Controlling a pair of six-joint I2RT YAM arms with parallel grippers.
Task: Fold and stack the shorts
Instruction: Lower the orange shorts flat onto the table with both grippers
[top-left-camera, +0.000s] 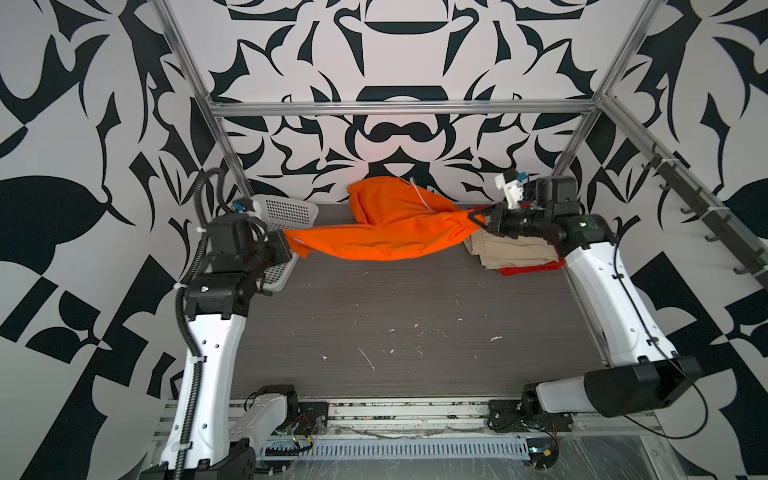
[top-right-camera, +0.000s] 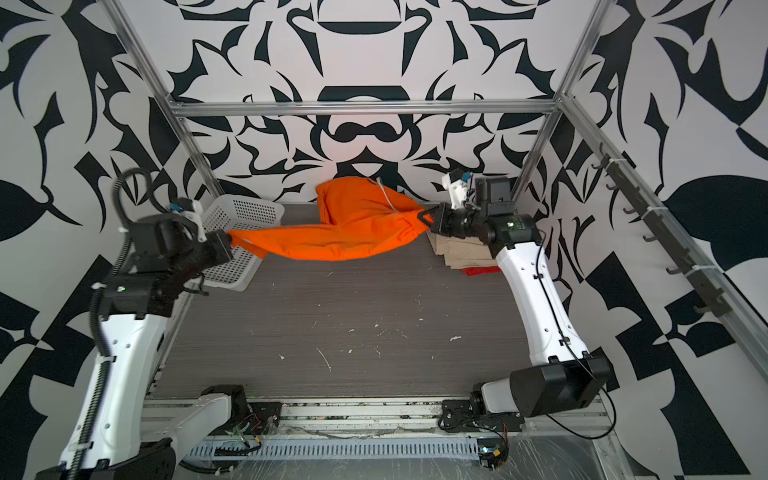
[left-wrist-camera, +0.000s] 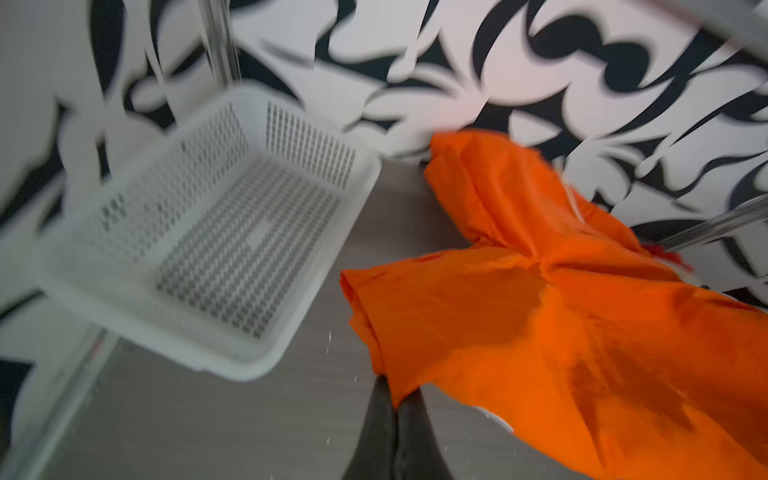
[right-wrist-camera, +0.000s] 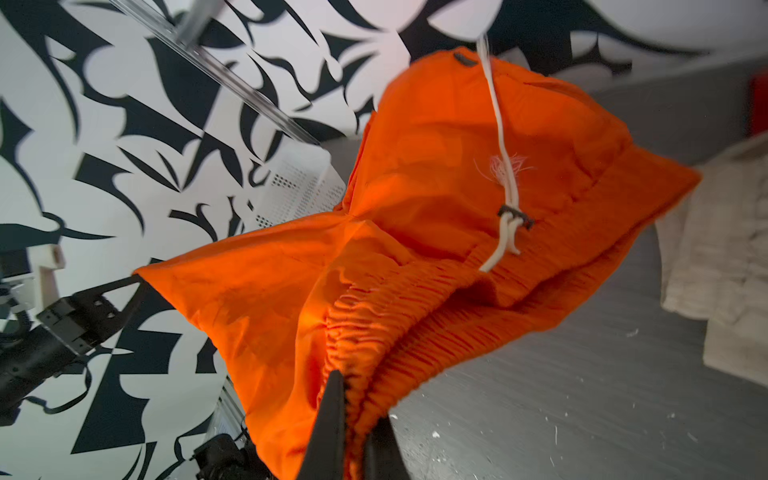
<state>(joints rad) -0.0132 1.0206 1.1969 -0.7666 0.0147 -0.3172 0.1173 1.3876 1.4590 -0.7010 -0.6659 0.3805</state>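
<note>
well, the grey table (top-left-camera: 374, 324) fills the middle in both top views. above its far half the orange shorts (top-left-camera: 382, 232) hang stretched between the two arms, sagging in the middle, with one part rising toward the back wall. the white basket (top-left-camera: 291, 210) sits at the far left. folded beige shorts (top-left-camera: 511, 249) lie at the far right on top of the red shorts (top-left-camera: 525, 270). the left gripper (left-wrist-camera: 395, 392) is clamped on a corner of the orange fabric, and the right gripper (right-wrist-camera: 357, 388) pinches its elastic waistband. a white drawstring (right-wrist-camera: 500, 145) lies across the fabric near the waist.
</note>
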